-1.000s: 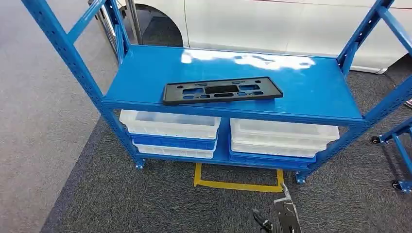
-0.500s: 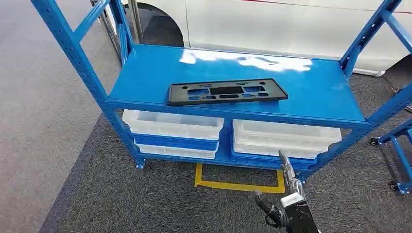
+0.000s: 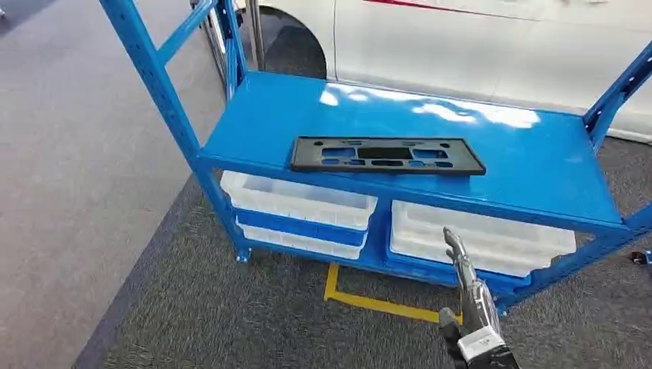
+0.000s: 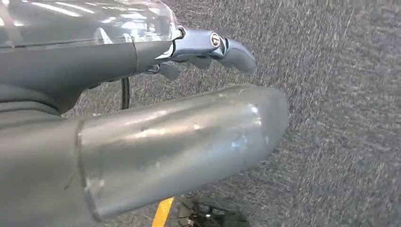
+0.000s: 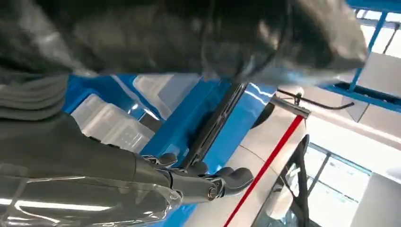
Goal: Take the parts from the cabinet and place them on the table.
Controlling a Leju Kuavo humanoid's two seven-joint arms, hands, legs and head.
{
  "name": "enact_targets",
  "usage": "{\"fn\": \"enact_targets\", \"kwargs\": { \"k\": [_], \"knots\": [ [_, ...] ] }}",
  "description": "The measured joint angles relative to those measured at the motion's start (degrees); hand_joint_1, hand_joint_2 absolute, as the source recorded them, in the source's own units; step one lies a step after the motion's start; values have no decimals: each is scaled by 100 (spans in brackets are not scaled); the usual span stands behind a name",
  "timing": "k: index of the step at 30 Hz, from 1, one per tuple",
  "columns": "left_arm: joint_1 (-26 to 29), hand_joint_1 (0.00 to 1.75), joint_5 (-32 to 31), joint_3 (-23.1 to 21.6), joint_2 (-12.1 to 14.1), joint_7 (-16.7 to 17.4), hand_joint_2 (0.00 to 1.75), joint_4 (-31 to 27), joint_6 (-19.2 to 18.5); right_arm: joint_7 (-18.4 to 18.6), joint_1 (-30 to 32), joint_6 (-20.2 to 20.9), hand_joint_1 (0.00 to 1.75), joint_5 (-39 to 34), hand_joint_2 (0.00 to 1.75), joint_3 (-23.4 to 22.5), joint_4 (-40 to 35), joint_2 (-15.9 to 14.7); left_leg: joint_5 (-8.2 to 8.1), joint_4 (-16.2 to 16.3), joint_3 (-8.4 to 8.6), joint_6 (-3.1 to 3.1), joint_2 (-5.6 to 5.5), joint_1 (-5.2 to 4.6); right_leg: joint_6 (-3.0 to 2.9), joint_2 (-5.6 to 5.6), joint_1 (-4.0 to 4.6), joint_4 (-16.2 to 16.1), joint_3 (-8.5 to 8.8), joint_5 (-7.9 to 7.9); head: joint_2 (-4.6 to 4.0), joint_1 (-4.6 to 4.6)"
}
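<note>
Now right hand risen toward shelf, fingers extended, holding nothing; black part untouched, reach under way.

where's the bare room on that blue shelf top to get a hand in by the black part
The shelf top is bare behind the black part, up to the white car, and on both sides out to the blue uprights. The part lies near the front edge, leaving a thin strip there. Below it is crowded: white bins fill the lower level. The right hand is low in front, holding nothing.
</note>
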Motion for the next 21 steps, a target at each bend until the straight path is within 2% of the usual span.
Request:
{"fn": "enact_targets", "kwargs": {
  "k": [1, 2, 3, 5, 6, 7, 8, 11, 12, 13, 15, 16, 17, 18, 19, 20, 21],
  "knots": [
    [5, 0, -4, 0, 0, 0, 0, -20, 0, 0, 20, -13, 0, 20, 0, 0, -7, -9, -65, 322, -186, -50, 15, 47, 18, -37, -14, 10, 4, -16, 0, 0],
    [12, 0, -4, 0, 0, 2, 0, -31, -2, 4, 34, -28, 0, 24, 175, 0, -18, -11, 14, 359, -229, -93, 30, 84, 41, -57, -33, 21, 11, -32, 0, 2],
    [24, 0, -7, 0, 0, 7, 0, -37, -4, 13, 37, -44, 0, 57, 175, 0, -37, -11, 260, 77, -116, -145, 50, 127, 80, -68, -65, 45, 25, -64, 0, 0],
    [42, 0, -68, 0, 0, 26, 0, -75, -20, 121, 37, -193, 0, 467, 175, 2, -46, -11, 816, -923, 373, -231, 69, 205, 174, -81, -132, 127, 62, -151, 0, 0],
    [34, 0, -120, 7, 0, 26, 0, -74, -28, 199, 37, -291, 0, 815, 175, 2, -46, -13, 770, -1206, 516, -277, 68, 219, 232, -96, -132, 175, 48, -201, 0, 0],
    [37, 0, -175, 13, -4, 26, 0, -79, -61, 280, 25, -350, 0, 1158, 175, 2, -44, -20, 748, -1228, 506, -195, 20, 166, 290, -90, -85, 235, 26, -238, 2, -15],
    [40, 0, -236, 33, -4, 24, 0, -92, -77, 328, 19, -387, 0, 1584, 175, 13, -42, -37, 732, -1179, 487, -108, 14, 162, 322, -82, -84, 216, 22, -226, 2, 2],
    [43, 0, -385, 87, 0, 20, 0, -153, -177, 483, -21, -501, 0, 2705, 175, 98, -9, -42, 737, -1198, 484, 38, 17, 157, 399, -67, -129, 170, 57, -231, 0, 0],
    [39, 0, -444, 105, 0, -2, 0, -184, -219, 569, -50, -569, 0, 3086, 175, 142, 15, -42, 750, -1218, 500, 84, 25, 161, 395, -78, -135, 278, 46, -314, 2, 2],
    [21, 0, -536, 142, 0, -39, 0, -193, -271, 678, -116, -685, 0, 3540, 175, 210, 79, -39, 746, -1220, 498, 129, 32, 145, 376, -78, -121, 593, -116, -513, 0, 2],
    [-38, 0, -759, 249, 0, -123, 0, -193, -343, 870, -228, -934, 0, 4279, 175, 293, 331, -35, 740, -1220, 493, 171, 45, 97, 356, -75, -82, 1542, -601, -942, 2, 0],
    [-80, 0, -926, 329, -2, -171, 0, -190, -391, 995, -265, -1039, 0, 4629, 175, 339, 497, -15, 733, -1220, 494, 195, 43, 66, 338, -75, -57, 1932, -814, -1044, 2, 2],
    [-117, 0, -1028, 394, -2, -210, 0, -190, -422, 1091, -298, -1117, 0, 4941, 175, 383, 674, 20, 730, -1220, 503, 200, 37, 38, 308, -74, -35, 2060, -907, -1005, 2, 0],
    [-160, 0, -1154, 494, 0, -232, 0, -190, -461, 1157, -341, -1163, 0, 5131, 175, 433, 822, 59, 722, -1220, 519, 214, 29, 1, 256, -74, 0, 1922, -881, -830, 0, 2],
    [-206, 0, -1266, 580, 0, -271, 0, -190, -494, 1264, -405, -1222, 0, 5321, 175, 485, 1032, 118, 716, -1220, 542, 222, 16, -35, 174, -70, 45, 1527, -725, -539, 0, 2],
    [-250, 0, -1374, 675, -2, -302, 0, -186, -520, 1329, -477, -1250, 0, 5427, 175, 511, 1199, 175, 709, -1220, 567, 232, 12, -67, 67, -66, 102, 1036, -514, -252, 2, 0],
    [-296, 0, -1442, 756, -11, -319, 0, -182, -538, 1379, -531, -1268, 0, 5475, 175, 520, 1322, 214, 701, -1220, 584, 243, 7, -91, -45, -65, 162, 576, -320, -48, 0, 0]
  ]
}}
